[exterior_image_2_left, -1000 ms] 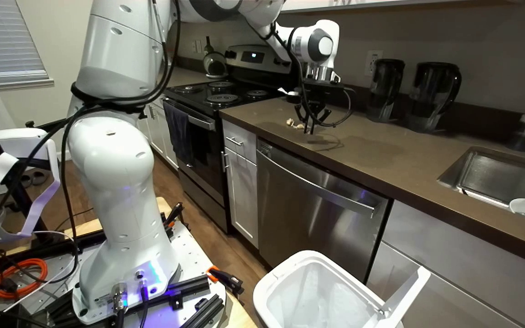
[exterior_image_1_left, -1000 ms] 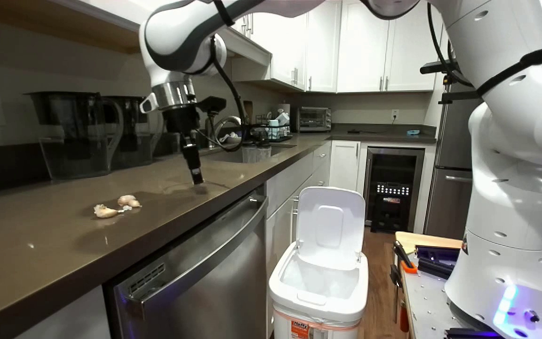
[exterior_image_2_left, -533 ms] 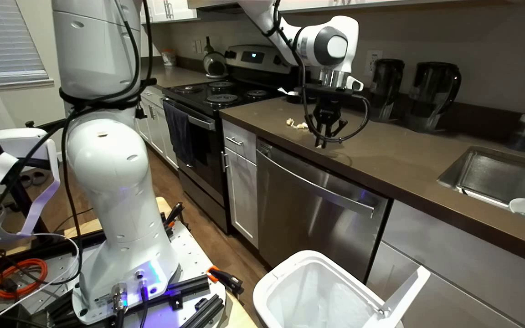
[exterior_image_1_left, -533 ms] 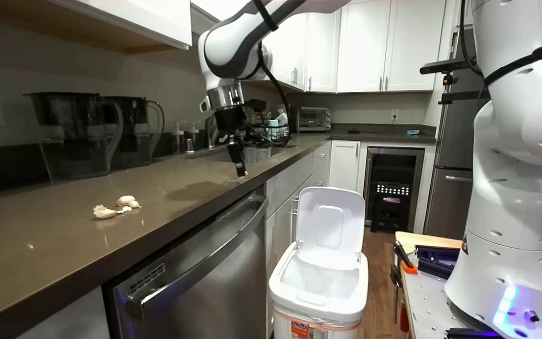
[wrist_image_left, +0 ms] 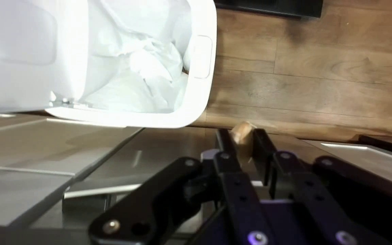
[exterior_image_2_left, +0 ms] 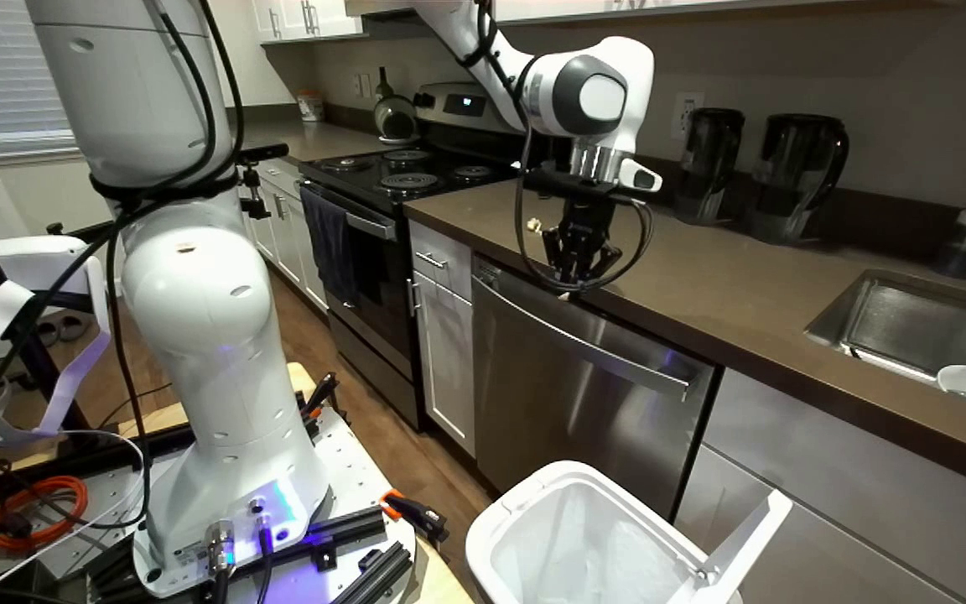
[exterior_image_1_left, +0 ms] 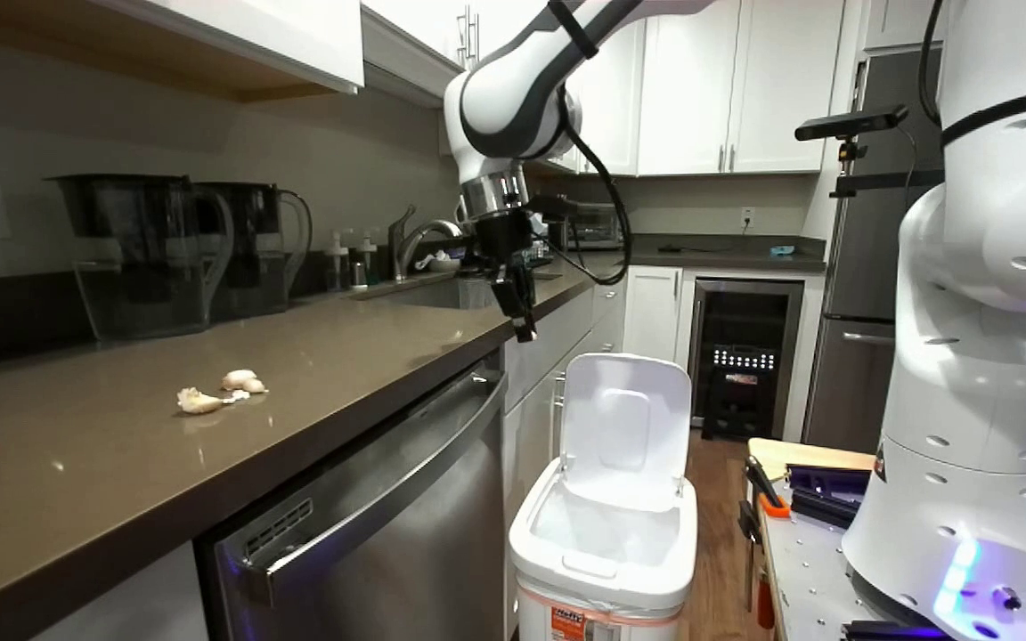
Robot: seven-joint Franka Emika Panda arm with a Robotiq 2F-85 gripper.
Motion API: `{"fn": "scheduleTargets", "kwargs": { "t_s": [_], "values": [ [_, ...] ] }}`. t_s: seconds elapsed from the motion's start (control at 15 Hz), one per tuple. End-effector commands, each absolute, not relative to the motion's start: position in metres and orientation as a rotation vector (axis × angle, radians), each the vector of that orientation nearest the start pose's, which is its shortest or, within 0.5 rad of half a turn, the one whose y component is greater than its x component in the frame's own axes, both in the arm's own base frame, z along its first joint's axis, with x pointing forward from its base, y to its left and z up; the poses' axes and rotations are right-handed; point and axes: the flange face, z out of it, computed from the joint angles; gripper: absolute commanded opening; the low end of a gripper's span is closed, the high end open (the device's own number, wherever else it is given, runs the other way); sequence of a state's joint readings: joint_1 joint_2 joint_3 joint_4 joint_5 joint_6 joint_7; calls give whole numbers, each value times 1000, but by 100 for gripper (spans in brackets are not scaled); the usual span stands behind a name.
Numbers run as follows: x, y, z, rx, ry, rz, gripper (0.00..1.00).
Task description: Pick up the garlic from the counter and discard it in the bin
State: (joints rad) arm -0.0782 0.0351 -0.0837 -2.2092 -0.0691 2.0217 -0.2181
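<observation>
Garlic piece [wrist_image_left: 242,133] pinched between your jaws, out past the front edge of the table [exterior_image_1_left: 317,365].
You have it near the top of the steel dishwasher [exterior_image_1_left: 415,543]; more garlic pieces [exterior_image_1_left: 199,401] lie on the table, well apart from your jaws. Your white bin [wrist_image_left: 197,98] stands lower, near the dishwasher, its hinged lid [exterior_image_1_left: 627,427] open and a pale liner [wrist_image_left: 124,92] inside.
</observation>
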Motion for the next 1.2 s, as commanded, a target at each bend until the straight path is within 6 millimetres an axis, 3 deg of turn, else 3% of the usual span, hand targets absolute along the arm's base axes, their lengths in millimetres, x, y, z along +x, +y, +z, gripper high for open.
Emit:
{"fn": "scheduleTargets", "kwargs": {
  "t_s": [0.0,0.33,0.6,0.87,1.13],
  "values": [
    [434,-91,338,-3133,44,334,8],
    [367,-105,317,-3117,256,334,8],
    [338,-125,315,-3132,393,299,8],
    [347,-147,327,-3154,484,255,8],
    [381,-167,342,-3180,588,221,8]
  ]
}}
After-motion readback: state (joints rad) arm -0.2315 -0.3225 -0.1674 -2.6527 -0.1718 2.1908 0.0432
